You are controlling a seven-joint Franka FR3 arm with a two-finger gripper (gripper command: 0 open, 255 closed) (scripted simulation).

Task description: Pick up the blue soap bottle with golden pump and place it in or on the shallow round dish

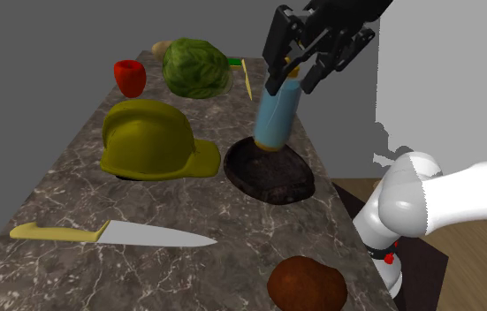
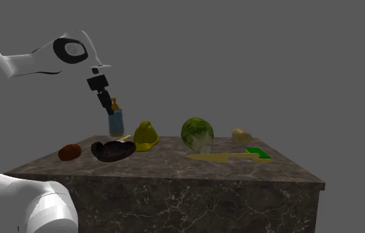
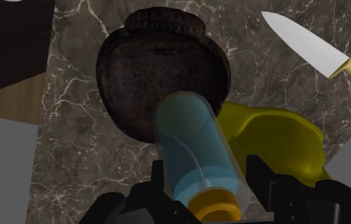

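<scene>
Now | my claw (image 1: 290, 81) clamps the blue soap bottle (image 1: 277, 117) just under its golden pump (image 3: 215, 205) | bottle hangs over the dark dish (image 1: 268, 174) by the worktop (image 1: 232, 221) edge nearest my stand (image 1: 420, 254) | likely light, stiff, slick: neck hold suits.

The white arm (image 1: 449, 199) reaches up and across, black jaws clasping the bottle (image 1: 277, 115) near its top.

Place: we take this for a home kitchen.
Table: we see a dark marbled stone table (image 1: 250, 221), like a counter.
Food and tools: we count a cabbage (image 1: 195, 67), a red pepper (image 1: 130, 78) and a kitchen knife (image 1: 113, 233).
Room: we note plain grey walls (image 1: 38, 35) and a wooden floor (image 1: 471, 265).
</scene>
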